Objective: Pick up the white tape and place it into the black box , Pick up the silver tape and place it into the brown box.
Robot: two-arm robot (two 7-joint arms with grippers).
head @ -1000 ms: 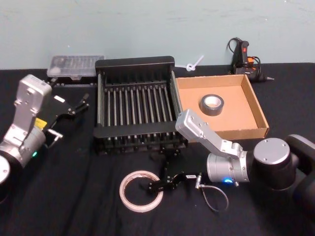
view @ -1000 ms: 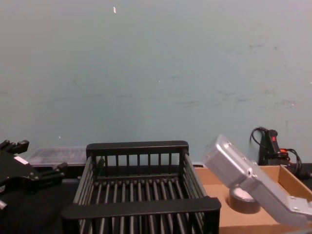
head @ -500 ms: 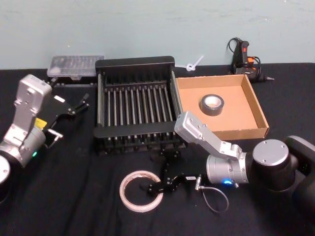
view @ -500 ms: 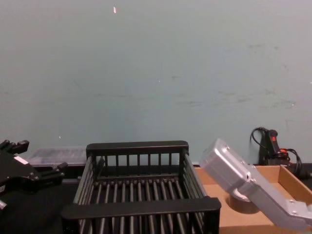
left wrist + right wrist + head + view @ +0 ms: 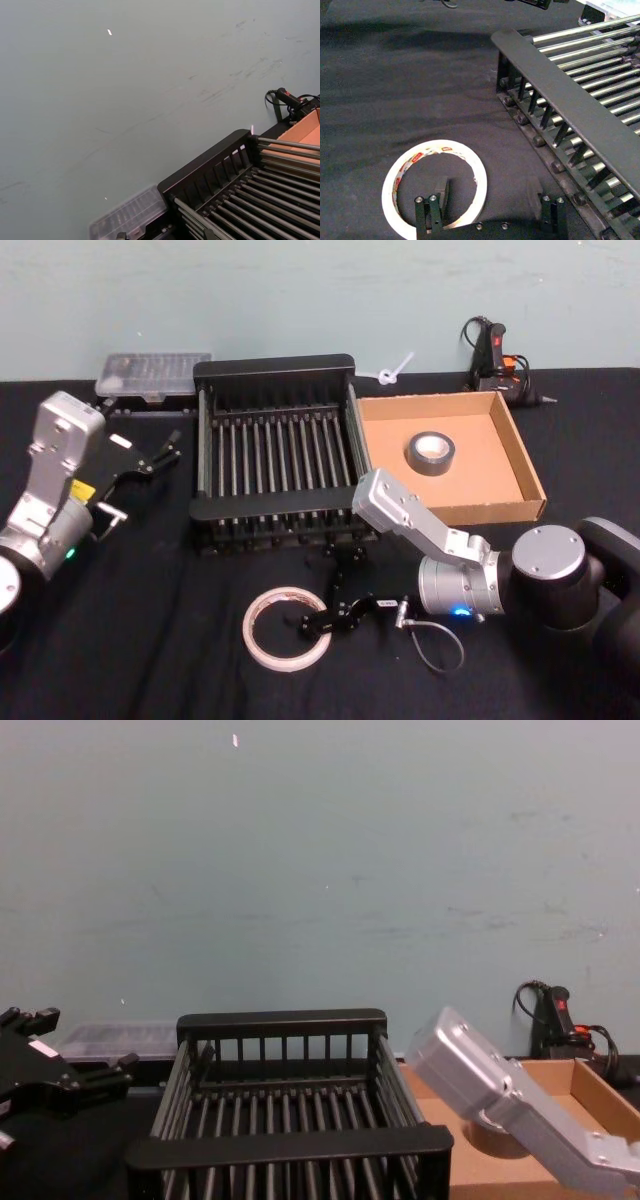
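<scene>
The white tape lies flat on the black cloth in front of the black box. My right gripper is low over the ring's right side and open. One finger is inside the ring; the other is outside it, toward the crate. The silver tape lies in the brown box, to the right of the crate. My left gripper hovers open left of the crate, holding nothing.
A clear plastic container sits behind the crate's left corner. A glue gun and a white zip tie lie at the back right. A thin cable loop hangs by my right wrist.
My right arm has eased slightly lower and to the left over the white tape. The left arm and both tapes have not moved.
</scene>
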